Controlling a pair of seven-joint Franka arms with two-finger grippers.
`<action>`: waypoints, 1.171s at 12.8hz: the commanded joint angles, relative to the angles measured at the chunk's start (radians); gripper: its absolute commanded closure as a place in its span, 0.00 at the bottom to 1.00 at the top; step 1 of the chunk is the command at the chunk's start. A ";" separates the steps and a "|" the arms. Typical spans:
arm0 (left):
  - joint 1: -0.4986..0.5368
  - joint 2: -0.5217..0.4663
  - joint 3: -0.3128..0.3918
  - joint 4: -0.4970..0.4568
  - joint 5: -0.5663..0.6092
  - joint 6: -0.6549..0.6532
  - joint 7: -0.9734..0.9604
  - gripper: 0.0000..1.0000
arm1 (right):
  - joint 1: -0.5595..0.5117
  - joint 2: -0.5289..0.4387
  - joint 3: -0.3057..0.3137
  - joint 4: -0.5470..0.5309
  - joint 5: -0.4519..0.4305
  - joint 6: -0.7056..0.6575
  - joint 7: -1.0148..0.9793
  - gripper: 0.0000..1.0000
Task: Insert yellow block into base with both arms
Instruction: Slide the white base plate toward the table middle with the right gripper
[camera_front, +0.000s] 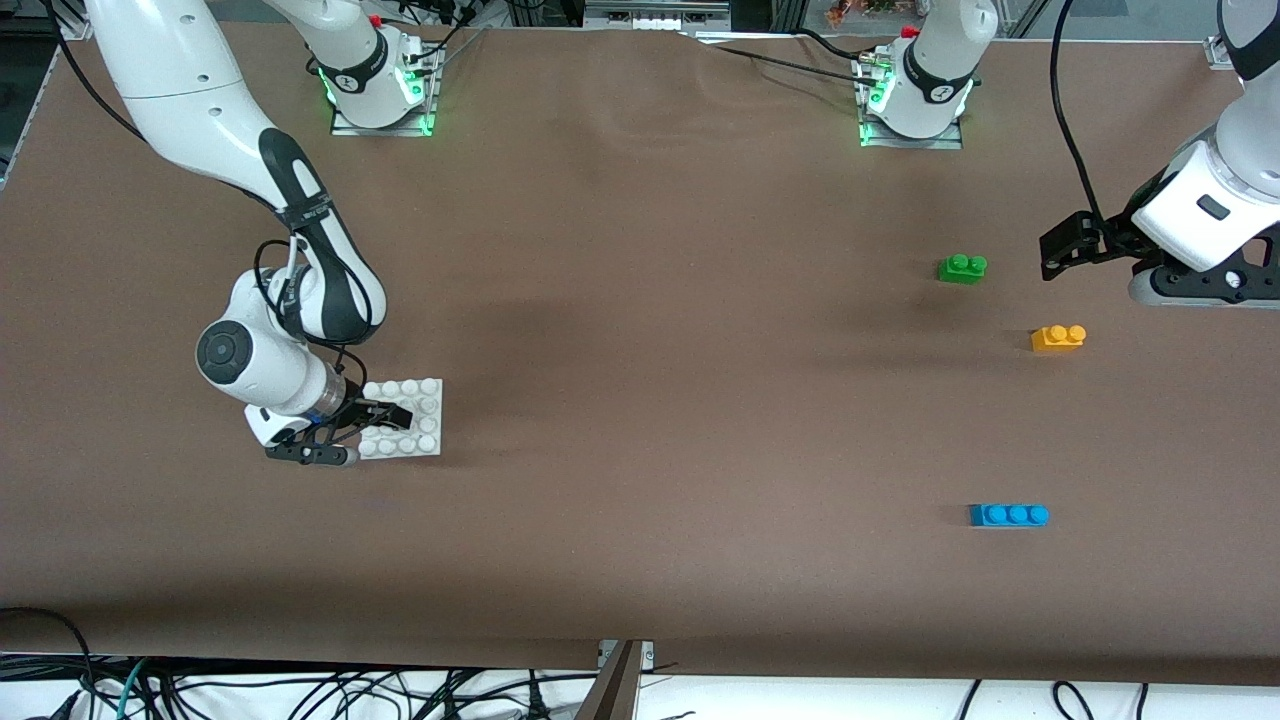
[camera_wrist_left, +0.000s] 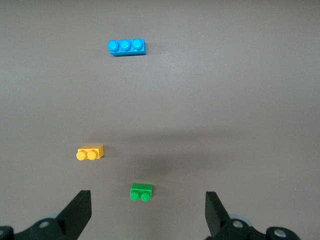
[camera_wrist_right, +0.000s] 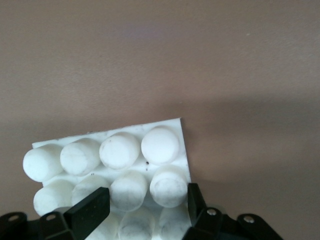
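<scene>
1. The base (camera_front: 415, 415) is seen lying flat on the brown surface (camera_front: 650, 300), toward the right arm's end.
2. The right pincer (camera_front: 385, 412) is pressed onto the base at the edge toward the right arm's end; its fingers (camera_wrist_right: 90, 210) are seen closed against the studs, so the base is pinched.
3. The yellow block (camera_front: 1058, 337) is found well apart from the base, toward the left arm's end of the surface, studs up and untouched.
4. A green brick (camera_front: 962, 268) is placed farther from the front camera than the base; a blue brick (camera_front: 1008, 514) is placed nearer to it. Both lie toward the left arm's end, near the yellow block.
5. The left pincer (camera_front: 1068, 252) is held above the surface, well apart from the base; its fingers (camera_wrist_left: 77, 212) are spread wide with nothing between them.
</scene>
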 joint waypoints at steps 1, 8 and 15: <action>-0.004 0.005 0.002 0.022 -0.009 -0.019 -0.009 0.00 | 0.047 0.005 0.006 -0.005 0.021 0.022 0.064 0.26; -0.004 0.005 0.002 0.022 -0.009 -0.019 -0.009 0.00 | 0.184 0.037 0.004 0.003 0.021 0.103 0.242 0.27; -0.005 0.005 0.002 0.022 -0.009 -0.019 -0.009 0.00 | 0.313 0.080 0.004 0.087 0.021 0.114 0.398 0.27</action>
